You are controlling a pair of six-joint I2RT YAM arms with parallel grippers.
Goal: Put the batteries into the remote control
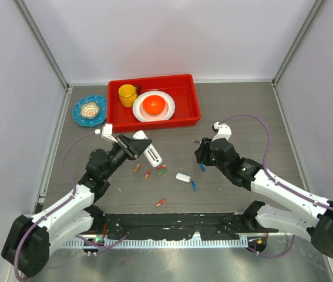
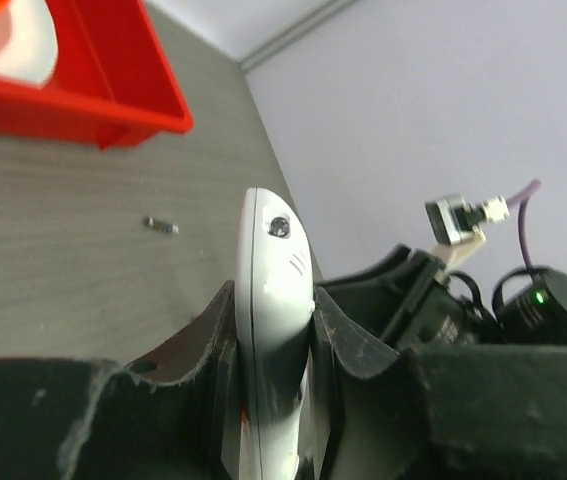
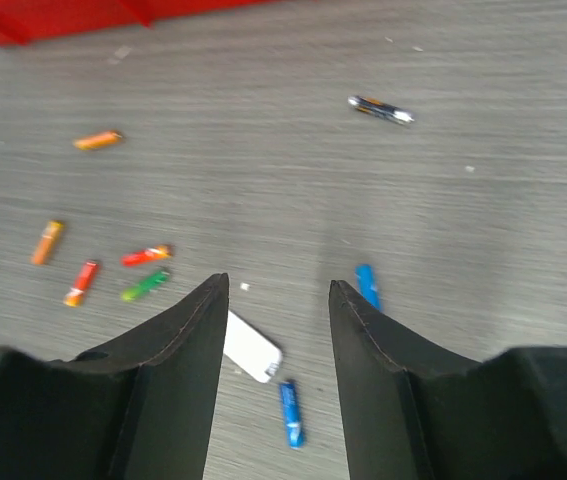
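Pick-a-battery step, by the look of it. Left gripper (image 2: 273, 300) clamped on remote control (image 2: 272, 255), held up off table (image 3: 263, 150). Right gripper (image 3: 278, 290) parted, empty, hovering. Blue battery (image 3: 366, 283) just outside one finger, white back cover (image 3: 251, 347) near the other. Next up, probably: shift over battery, drop, pinch.

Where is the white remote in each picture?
Top view: the remote is left of centre, held in the left gripper.
Left wrist: the remote stands on edge in the bottom middle, clamped on both sides.
Right wrist: not in it.
Shared landmark: the red tray, at upper middle in the top view and at top left in both wrist views.
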